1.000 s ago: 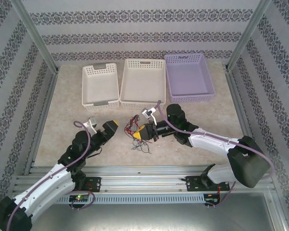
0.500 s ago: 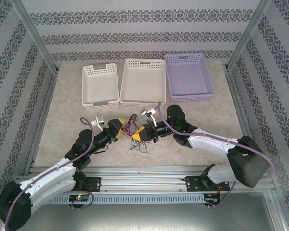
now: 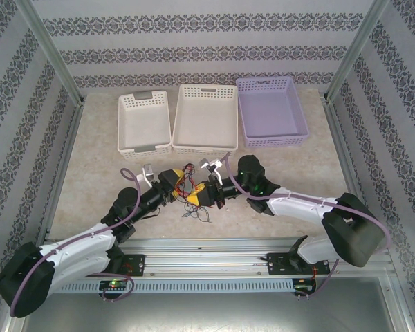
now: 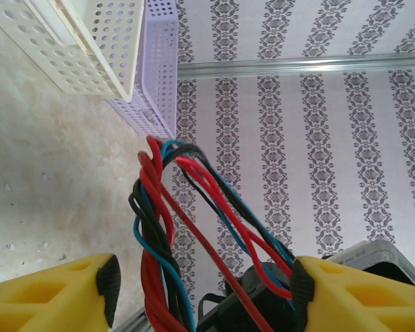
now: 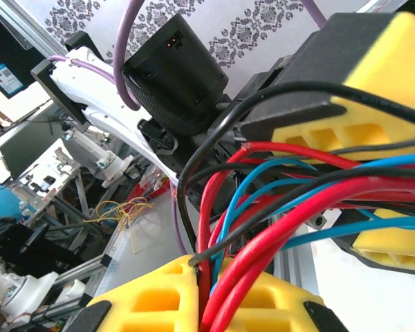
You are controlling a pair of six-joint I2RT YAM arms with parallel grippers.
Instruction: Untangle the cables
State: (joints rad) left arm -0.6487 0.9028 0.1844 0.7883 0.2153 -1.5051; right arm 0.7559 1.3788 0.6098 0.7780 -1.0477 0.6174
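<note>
Cables (image 4: pixel 154 235) (red, blue, black) pass between the spread fingers of the left gripper (image 4: pixel 204 287); the right gripper (image 5: pixel 202 294) is clamped on them.

You're working in a robotics lab, inside a purpose-built test cell. From the top camera, patterned wall panels (image 3: pixel 207 52) close off the stone-look table (image 3: pixel 97 173) from 9 round to 3 o'clock. They are held by bare aluminium posts (image 3: pixel 52 55) at about 10 and 2 o'clock. At 6 o'clock a slotted aluminium rail (image 3: pixel 207 249) carries the arm bases. Past the cell, at 8 o'clock in your right wrist view, there are more framed benches (image 5: pixel 124 256), white robot hardware (image 5: pixel 97 158), a dark monitor (image 5: pixel 21 149) and loose yellow wiring (image 5: pixel 124 211).
</note>
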